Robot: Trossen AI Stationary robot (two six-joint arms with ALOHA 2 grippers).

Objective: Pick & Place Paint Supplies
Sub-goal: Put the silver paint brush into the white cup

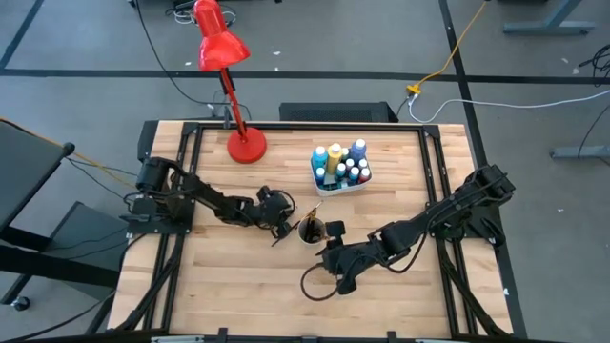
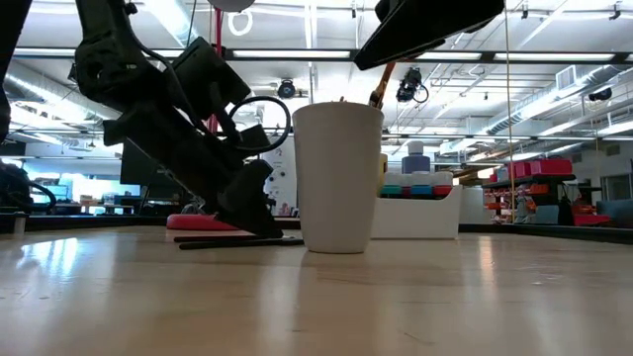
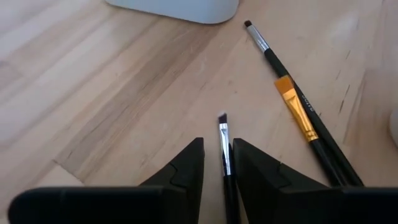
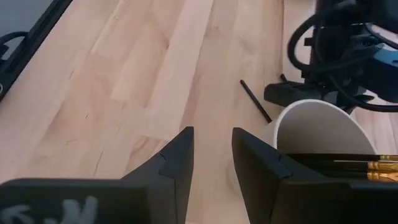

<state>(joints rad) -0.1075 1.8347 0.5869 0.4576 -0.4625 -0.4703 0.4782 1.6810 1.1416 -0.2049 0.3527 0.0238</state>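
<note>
Left wrist view showed the left gripper (image 3: 217,171) with its fingers narrowly apart and a thin black-handled brush (image 3: 224,149) lying in the gap between them, its silver ferrule and small dark tip poking out ahead over the wooden table (image 3: 112,93). Whether the fingers actually pinched the handle could not be told. At the right of that frame lay two more brushes, one with a silver ferrule (image 3: 264,46) and one with a gold ferrule (image 3: 298,112), side by side. No writing on them could be read.

High view placed this gripper (image 1: 278,221) at the middle of the frame, just left of the white cup (image 1: 311,231).

Right wrist view showed the right gripper (image 4: 213,165) with its fingers a little apart and nothing between them, over bare wood just beside the cup (image 4: 320,130), in which gold-ferruled brushes (image 4: 373,169) lay.

Above centre in the high view, a white tray (image 1: 340,186) held the paint bottles (image 1: 341,164), with the red desk lamp (image 1: 233,86) to its left.
</note>
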